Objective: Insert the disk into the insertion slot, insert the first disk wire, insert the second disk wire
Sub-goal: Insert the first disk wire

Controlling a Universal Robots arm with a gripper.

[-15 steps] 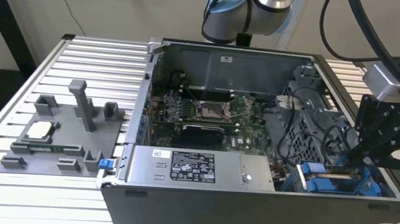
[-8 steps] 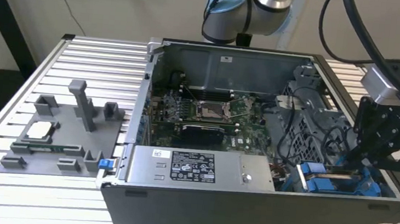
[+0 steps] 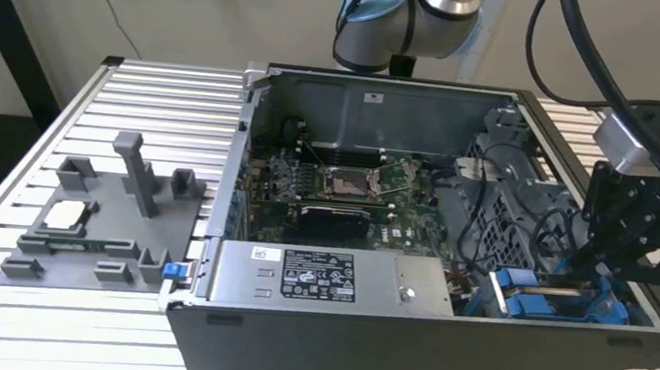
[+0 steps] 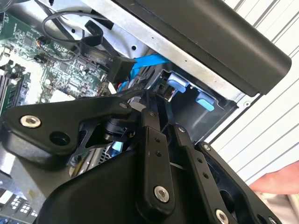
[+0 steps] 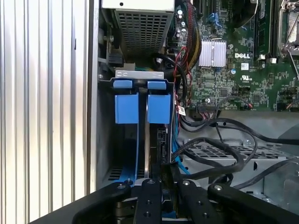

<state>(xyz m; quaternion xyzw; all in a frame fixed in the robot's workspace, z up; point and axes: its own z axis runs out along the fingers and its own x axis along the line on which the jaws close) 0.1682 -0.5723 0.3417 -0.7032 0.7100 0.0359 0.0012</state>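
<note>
The disk's bright blue carrier (image 5: 126, 109) sits down inside the insertion slot (image 5: 106, 140) at the front right corner of the open computer case; its blue tabs (image 3: 536, 305) show in the exterior view too. My black gripper (image 3: 595, 265) hangs over the far end of that bay. In the first wrist view the gripper (image 5: 166, 176) has its fingers (image 5: 149, 196) close together around a thin dark plug. A blue disk wire (image 5: 175, 151) runs up beside it. The second wrist view shows the blue wire (image 4: 149, 60) and the carrier's tabs (image 4: 177, 84) past the gripper (image 4: 140, 100).
The grey power-supply box (image 3: 321, 280) lies along the case's front, with the motherboard (image 3: 342, 191) behind it. Black cables (image 5: 219, 149) loop over the perforated cage. A grey fixture with parts (image 3: 97, 217) stands at the exterior view's left. A hand (image 4: 280, 182) rests beside the case.
</note>
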